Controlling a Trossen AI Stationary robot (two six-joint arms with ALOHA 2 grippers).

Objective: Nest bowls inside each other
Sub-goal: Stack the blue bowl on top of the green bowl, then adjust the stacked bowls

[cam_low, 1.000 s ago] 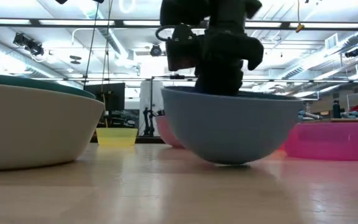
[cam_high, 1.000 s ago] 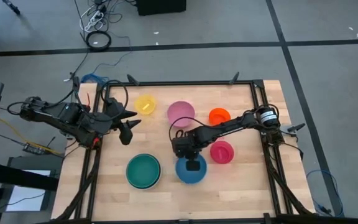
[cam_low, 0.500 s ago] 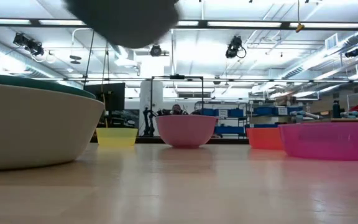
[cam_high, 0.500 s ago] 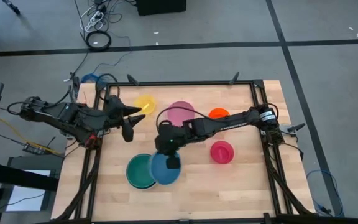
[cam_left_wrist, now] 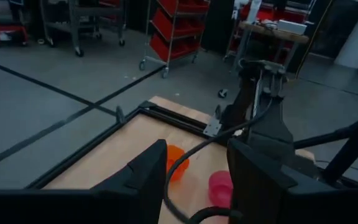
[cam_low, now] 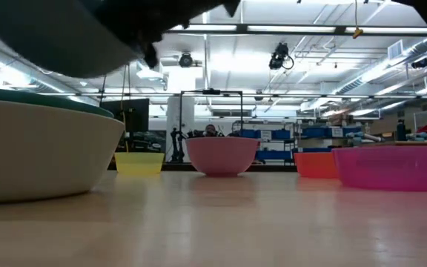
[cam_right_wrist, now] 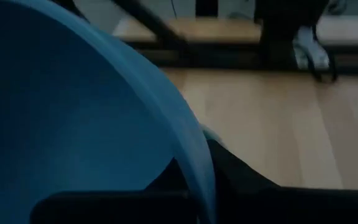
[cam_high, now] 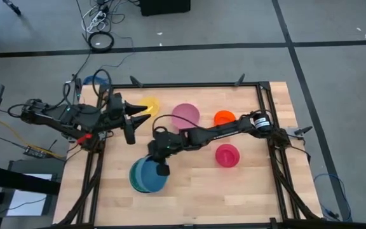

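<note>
Blue bowl [cam_high: 150, 176] over teal bowl [cam_high: 134, 177] — pink bowl [cam_high: 185, 115] beyond.

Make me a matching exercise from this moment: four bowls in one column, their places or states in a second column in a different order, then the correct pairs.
Bowls:
1. blue bowl
2. yellow bowl
3. orange bowl
4. teal bowl

Places or states:
A. far side of the table, just ahead of the left gripper
B. gripped at its rim by the right gripper
C. far side, nearest the right arm's base
D. sits in the pale grey-white bowl, blue bowl held above it

Pairs: 1-B, 2-A, 3-C, 4-D
</note>
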